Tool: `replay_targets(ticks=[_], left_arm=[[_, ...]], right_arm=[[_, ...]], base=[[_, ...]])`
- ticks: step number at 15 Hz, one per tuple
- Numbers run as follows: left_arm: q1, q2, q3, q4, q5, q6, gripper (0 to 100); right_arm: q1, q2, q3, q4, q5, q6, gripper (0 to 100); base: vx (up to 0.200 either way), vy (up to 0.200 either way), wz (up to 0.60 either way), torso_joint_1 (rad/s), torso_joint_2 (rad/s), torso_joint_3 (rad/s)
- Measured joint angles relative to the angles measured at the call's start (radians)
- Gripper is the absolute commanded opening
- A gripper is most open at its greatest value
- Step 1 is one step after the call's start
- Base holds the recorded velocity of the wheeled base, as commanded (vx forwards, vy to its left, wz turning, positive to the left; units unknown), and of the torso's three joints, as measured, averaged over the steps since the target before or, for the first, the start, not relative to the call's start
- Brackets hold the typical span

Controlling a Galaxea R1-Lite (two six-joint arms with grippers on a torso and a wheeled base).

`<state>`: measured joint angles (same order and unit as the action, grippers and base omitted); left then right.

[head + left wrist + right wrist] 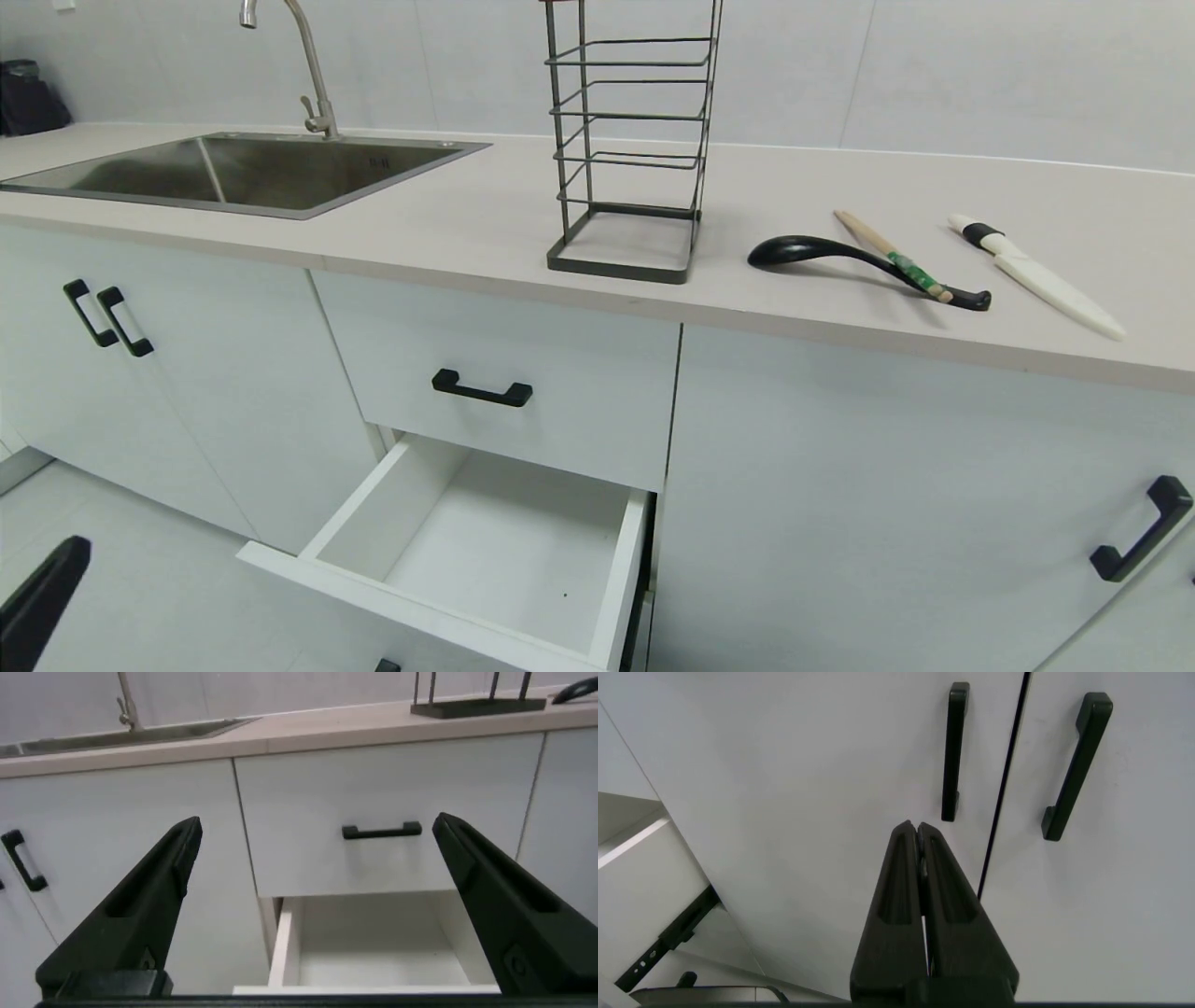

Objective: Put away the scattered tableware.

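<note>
At centre right, ladle [840,254], chopsticks [892,254] and knife [1036,275] are lying slantwise, likely nearer the right gripper [921,835], pinched closed and empty; left gripper [318,826] is gaping wide, empty.

On the table [467,215]: 1 black ladle [794,250], 1 set of wooden chopsticks [866,233], 1 white knife [1036,278], 1 wire rack [616,269]. Set into it: 1 sink [252,168] with 1 faucet [314,65]. Below: 1 open drawer [485,551], 1 shut drawer [523,373]. In full sight in the head view: 4 black bar handles [481,389].
</note>
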<state>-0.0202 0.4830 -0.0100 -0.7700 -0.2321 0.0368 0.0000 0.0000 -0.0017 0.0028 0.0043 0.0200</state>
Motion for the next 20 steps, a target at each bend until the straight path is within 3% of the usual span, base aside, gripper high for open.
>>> replay_targets(ticks=[2, 6, 7, 8, 10, 11, 12, 16, 20], left_arm=[[0.016, -0.1, 0.005, 0.109, -0.029, 0.0, 100], [0.025, -0.334, 0.008, 0.531, -0.041, 0.002, 100], [0.024, -0.381, 0.009, 0.63, -0.017, 0.011, 100], [0.022, -0.415, 0.009, 0.669, 0.038, 0.02, 100], [0.021, -0.456, 0.01, 0.733, 0.117, 0.032, 100], [0.021, -0.467, 0.01, 0.759, 0.165, 0.019, 100], [0.021, -0.474, 0.01, 0.77, 0.198, -0.015, 100], [0.02, -0.483, 0.01, 0.77, 0.204, -0.027, 100], [0.02, -0.484, 0.01, 0.77, 0.204, -0.027, 100]], right_arm=[[0.0, 0.0, 0.0, 0.0, 0.0, 0.0, 0], [0.0, 0.0, 0.0, 0.0, 0.0, 0.0, 0], [0.0, 0.0, 0.0, 0.0, 0.0, 0.0, 0], [0.0, 0.0, 0.0, 0.0, 0.0, 0.0, 0], [0.0, 0.0, 0.0, 0.0, 0.0, 0.001, 0], [0.0, 0.0, 0.0, 0.0, 0.0, 0.0, 0], [0.0, 0.0, 0.0, 0.0, 0.0, 0.0, 0], [0.0, 0.0, 0.0, 0.0, 0.0, 0.0, 0], [0.0, 0.0, 0.0, 0.001, 0.0, 0.0, 0]], base=[[0.0, 0.0, 0.0, 0.0, 0.0, 0.0], [0.0, 0.0, 0.0, 0.0, 0.0, 0.0], [0.0, 0.0, 0.0, 0.0, 0.0, 0.0], [0.0, 0.0, 0.0, 0.0, 0.0, 0.0], [0.0, 0.0, 0.0, 0.0, 0.0, 0.0], [0.0, 0.0, 0.0, 0.0, 0.0, 0.0], [0.0, 0.0, 0.0, 0.0, 0.0, 0.0], [0.0, 0.0, 0.0, 0.0, 0.0, 0.0], [0.0, 0.0, 0.0, 0.176, -0.09, -0.066]])
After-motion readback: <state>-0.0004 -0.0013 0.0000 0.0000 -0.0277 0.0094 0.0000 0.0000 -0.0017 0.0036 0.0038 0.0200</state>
